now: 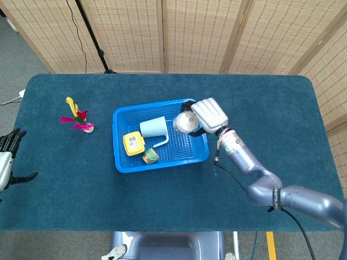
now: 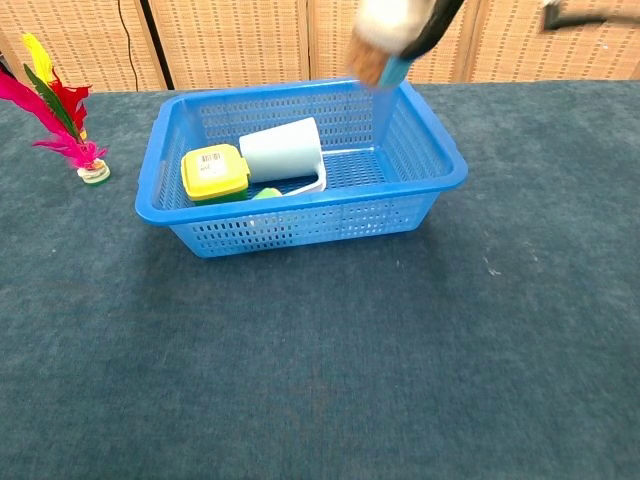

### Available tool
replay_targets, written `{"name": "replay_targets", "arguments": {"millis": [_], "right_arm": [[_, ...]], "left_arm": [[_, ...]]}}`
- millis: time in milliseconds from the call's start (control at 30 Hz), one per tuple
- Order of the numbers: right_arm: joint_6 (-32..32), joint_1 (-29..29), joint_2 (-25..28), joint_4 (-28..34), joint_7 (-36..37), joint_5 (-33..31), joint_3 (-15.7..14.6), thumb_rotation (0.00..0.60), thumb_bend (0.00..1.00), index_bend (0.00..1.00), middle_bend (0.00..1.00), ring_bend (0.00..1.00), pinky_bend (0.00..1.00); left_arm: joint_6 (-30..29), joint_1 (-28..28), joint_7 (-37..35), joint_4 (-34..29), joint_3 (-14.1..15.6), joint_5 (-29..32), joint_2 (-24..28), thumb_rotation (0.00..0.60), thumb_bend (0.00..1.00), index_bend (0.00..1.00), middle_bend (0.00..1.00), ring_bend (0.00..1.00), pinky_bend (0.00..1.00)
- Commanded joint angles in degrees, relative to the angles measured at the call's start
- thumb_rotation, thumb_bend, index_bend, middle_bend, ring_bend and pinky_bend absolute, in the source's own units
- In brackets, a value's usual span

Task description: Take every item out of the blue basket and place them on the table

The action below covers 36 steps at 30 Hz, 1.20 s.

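Observation:
The blue basket [image 1: 201, 153] [image 2: 440, 188] sits mid-table. Inside lie a pale blue cup [image 1: 152, 128] [image 2: 281, 150] on its side, a yellow box [image 1: 133, 144] [image 2: 213, 172] and a small green item [image 1: 150, 156] [image 2: 264, 193]. My right hand [image 1: 209, 115] [image 2: 425, 22] holds a round clear jar [image 1: 185, 122] [image 2: 382, 42], lifted above the basket's far right corner; it is blurred at the top of the chest view. My left hand [image 1: 7, 157] hangs at the left edge of the head view with fingers spread and nothing in it.
A pink, red and yellow feathered shuttlecock [image 1: 77, 119] [image 2: 58, 110] stands on the dark blue tabletop [image 1: 271, 119] left of the basket. Wicker screens line the far side. Bare cloth stretches right of and in front of the basket.

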State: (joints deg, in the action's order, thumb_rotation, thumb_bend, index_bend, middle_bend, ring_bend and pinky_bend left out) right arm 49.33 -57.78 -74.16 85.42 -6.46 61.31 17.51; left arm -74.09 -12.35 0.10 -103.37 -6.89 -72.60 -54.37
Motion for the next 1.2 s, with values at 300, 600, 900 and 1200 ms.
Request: {"name": "replay_targets", "arguments": {"millis": [300, 600, 900, 1200], "right_arm": [[3.2, 9.8, 10.9, 1.6, -2.8, -3.9, -3.3, 0.6, 0.27, 0.57, 0.59, 0.57, 0.59], [-0.2, 13.9, 3.5, -10.1, 4.1, 1.8, -9.1, 0.6, 0.27, 0.57, 0.59, 0.57, 0.59], [-5.1, 15.0, 1.0, -14.4, 12.1, 6.4, -11.3, 0.6, 0.02, 0.03, 0.07, 0.03, 0.12], [1.0, 18.8, 7.9, -4.6, 14.0, 10.4, -11.0, 0.6, 0.0, 0.0, 0.0, 0.0, 0.0]], "left_arm": [[0.3, -0.7, 2.1, 0.1, 0.4, -0.8, -1.1, 0.6, 0.11, 0.0, 0.0, 0.0, 0.0], [0.3, -1.3, 2.8, 0.5, 0.8, -2.7, -2.4, 0.6, 0.11, 0.0, 0.0, 0.0, 0.0], [0.9, -1.6, 3.0, 1.0, 0.9, -2.4, -3.0, 0.6, 0.11, 0.0, 0.0, 0.0, 0.0], [5.9, -4.8, 0.0, 0.9, 0.0, -2.7, -2.2, 0.6, 0.12, 0.0, 0.0, 0.0, 0.0]]}}
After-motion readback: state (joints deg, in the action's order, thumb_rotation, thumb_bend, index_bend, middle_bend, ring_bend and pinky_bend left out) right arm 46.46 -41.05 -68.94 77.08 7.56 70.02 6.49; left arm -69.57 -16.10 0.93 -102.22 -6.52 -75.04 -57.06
